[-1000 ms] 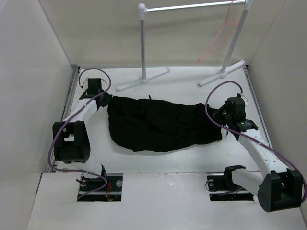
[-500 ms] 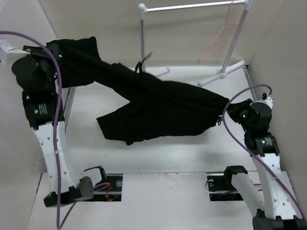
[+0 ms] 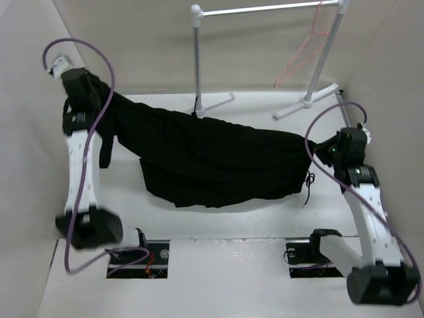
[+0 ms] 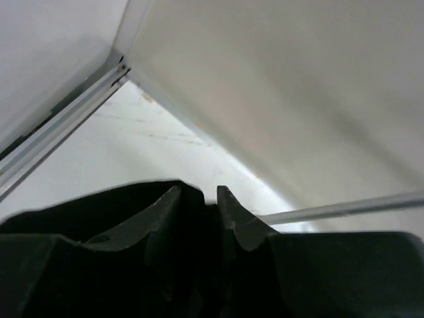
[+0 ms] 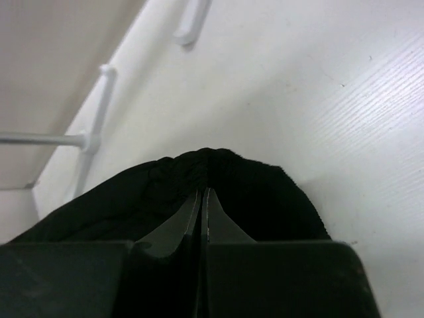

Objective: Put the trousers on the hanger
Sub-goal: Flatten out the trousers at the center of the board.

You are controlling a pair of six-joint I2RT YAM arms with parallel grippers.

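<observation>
The black trousers (image 3: 212, 156) are stretched between my two grippers, sagging onto the table in the middle, with a drawstring (image 3: 307, 182) hanging at the right. My left gripper (image 3: 99, 93) is raised at the far left and is slightly open around one end of the trousers (image 4: 132, 218). My right gripper (image 3: 317, 150) is shut on the other end (image 5: 199, 175), raised at the right. The pink-red wire hanger (image 3: 306, 46) hangs on the rack's silver crossbar at the back right, apart from both grippers.
A white-posted rack (image 3: 197, 59) with a silver crossbar (image 3: 265, 8) stands at the back; its feet (image 3: 308, 101) rest on the table behind the trousers. White walls close in on the left, back and right. The rack bar shows in the left wrist view (image 4: 344, 207).
Both grippers lifted the trousers off the table. My left arm swung up high, then came lower and nearer the back left. My right gripper rose a little with its end.
</observation>
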